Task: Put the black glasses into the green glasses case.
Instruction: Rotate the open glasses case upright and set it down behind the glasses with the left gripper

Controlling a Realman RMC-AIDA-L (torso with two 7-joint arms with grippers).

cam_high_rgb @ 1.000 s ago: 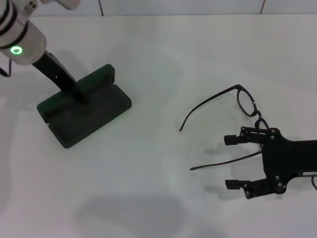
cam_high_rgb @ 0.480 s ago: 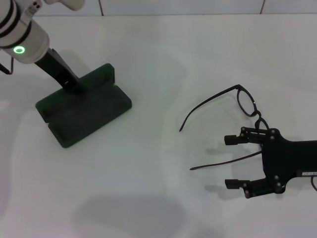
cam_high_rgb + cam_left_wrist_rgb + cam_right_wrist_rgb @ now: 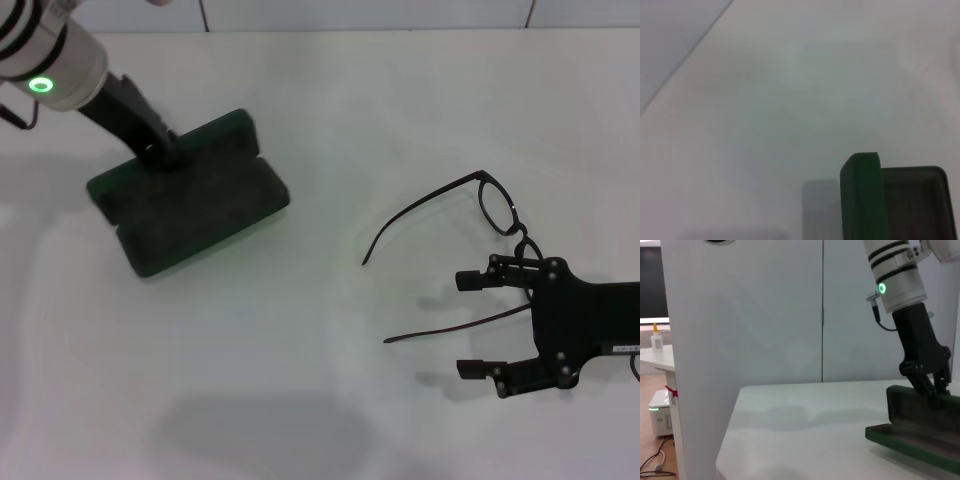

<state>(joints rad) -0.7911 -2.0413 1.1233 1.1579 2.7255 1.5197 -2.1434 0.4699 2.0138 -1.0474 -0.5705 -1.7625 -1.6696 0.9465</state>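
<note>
Left hand (image 3: 160, 155) clenched on raised lid of open green glasses case (image 3: 190, 205), far left. Right hand (image 3: 478, 325) released, straddling near temple of black glasses (image 3: 460, 240) on desk (image 3: 320, 380).

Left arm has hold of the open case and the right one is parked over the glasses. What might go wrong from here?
1. The left gripper pinches only the upright lid of the green glasses case; it may pivot or slip free.
2. The black glasses lie unfolded, temples splayed wide; they may not fit the case.
3. The right gripper, jaws open, straddles one thin temple; closing there could bend it or skid the frame on the table.
</note>
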